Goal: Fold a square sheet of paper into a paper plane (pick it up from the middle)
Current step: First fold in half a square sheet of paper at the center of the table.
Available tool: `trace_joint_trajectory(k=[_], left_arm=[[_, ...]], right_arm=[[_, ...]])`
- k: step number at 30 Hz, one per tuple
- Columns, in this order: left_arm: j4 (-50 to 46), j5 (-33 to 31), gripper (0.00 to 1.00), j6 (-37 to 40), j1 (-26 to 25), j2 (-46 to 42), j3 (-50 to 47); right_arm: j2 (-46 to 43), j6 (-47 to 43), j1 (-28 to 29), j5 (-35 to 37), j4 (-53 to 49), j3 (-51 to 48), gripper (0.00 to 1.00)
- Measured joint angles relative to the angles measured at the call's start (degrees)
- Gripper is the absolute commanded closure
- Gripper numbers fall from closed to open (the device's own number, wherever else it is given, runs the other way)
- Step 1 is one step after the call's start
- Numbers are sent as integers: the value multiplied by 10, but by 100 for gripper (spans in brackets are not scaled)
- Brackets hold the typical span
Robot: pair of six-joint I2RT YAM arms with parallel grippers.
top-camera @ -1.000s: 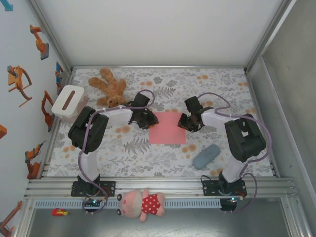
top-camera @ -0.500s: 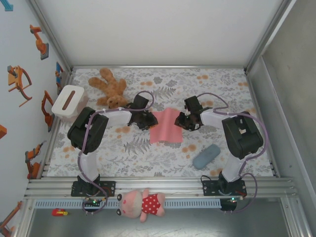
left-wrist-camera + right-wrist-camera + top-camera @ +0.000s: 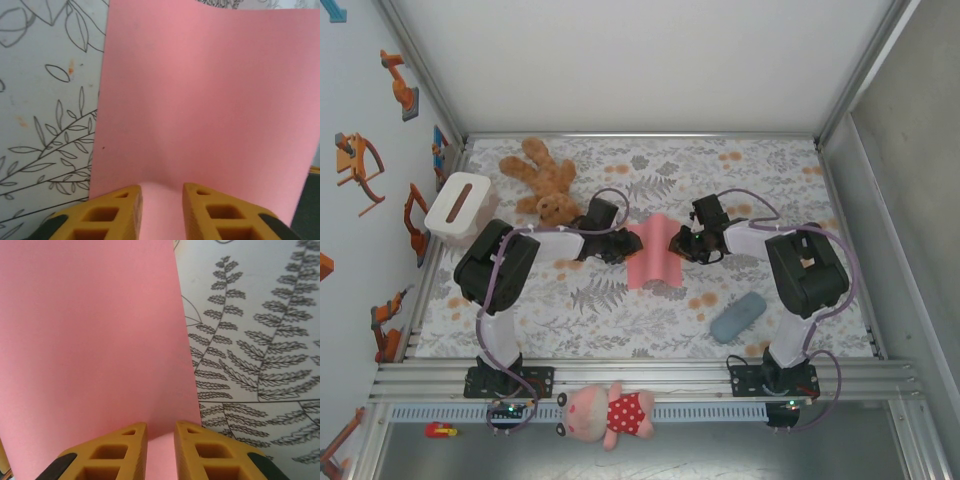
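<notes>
The square sheet of paper (image 3: 653, 250) is salmon pink and bowed up into an arch at the middle of the floral table. My left gripper (image 3: 625, 247) presses on it near its left edge, and my right gripper (image 3: 677, 243) presses on it near its right edge. In the left wrist view a small bump of the paper (image 3: 200, 100) rises in the narrow gap of the left gripper (image 3: 161, 192). In the right wrist view the paper (image 3: 90, 340) edge runs to the right finger of the right gripper (image 3: 160, 432). No folded plane shape is seen.
A brown teddy bear (image 3: 542, 180) lies at the back left, beside a white box (image 3: 458, 205). A grey-blue pouch (image 3: 738, 316) lies front right of the sheet. A pink stuffed toy (image 3: 610, 412) rests on the front rail. Metal frame walls bound the table.
Both grippers have moved towards each other. The sheet, flat a second ago, has buckled upward into an arch and looks narrower from above.
</notes>
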Motion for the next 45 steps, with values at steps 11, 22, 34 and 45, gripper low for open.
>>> trace_joint_trajectory(k=[11,22,34,45], left_arm=[[101,18,44,-25,0,-11,-38],[140,36,26,-17,0,-11,-41],[148,44,15,-11,0,-14,-41],[72,34,28,16,0,-12,-12]], right_arm=[[21,7,0,-23,22,12,79],[35,6,0,-34,25,28,79],[44,11,1,-78,66,17,79],[56,31,14,-112,100,13,79]])
